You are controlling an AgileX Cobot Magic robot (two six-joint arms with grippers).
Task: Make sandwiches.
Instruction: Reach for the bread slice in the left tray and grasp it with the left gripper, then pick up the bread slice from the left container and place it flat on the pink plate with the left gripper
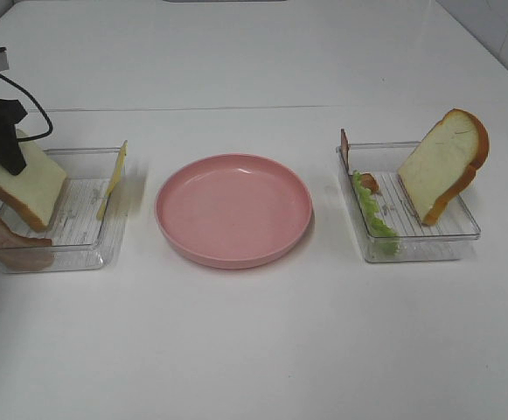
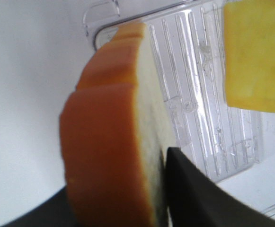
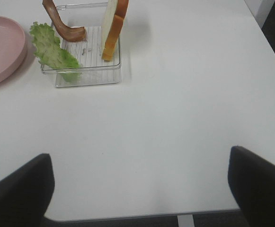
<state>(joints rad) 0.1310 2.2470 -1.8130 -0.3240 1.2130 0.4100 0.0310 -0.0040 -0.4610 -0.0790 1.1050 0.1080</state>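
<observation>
The bread slice stands tilted in the left tray. My left pincer is pinching it near its top, with one finger flat on the white side and the other on the crust side. To do this well, I think I should lift it slowly and straight up. That way it will not bump the cheese leaning on the tray wall or the bacon strip at the front. Then it can go to the pink plate. My left wrist view shows the grip up close, which the high view hides. Only the high view shows the whole plate with nothing on it. My right pincer is spread wide over the bare tabletop, holding nothing, well back from the lettuce.
</observation>
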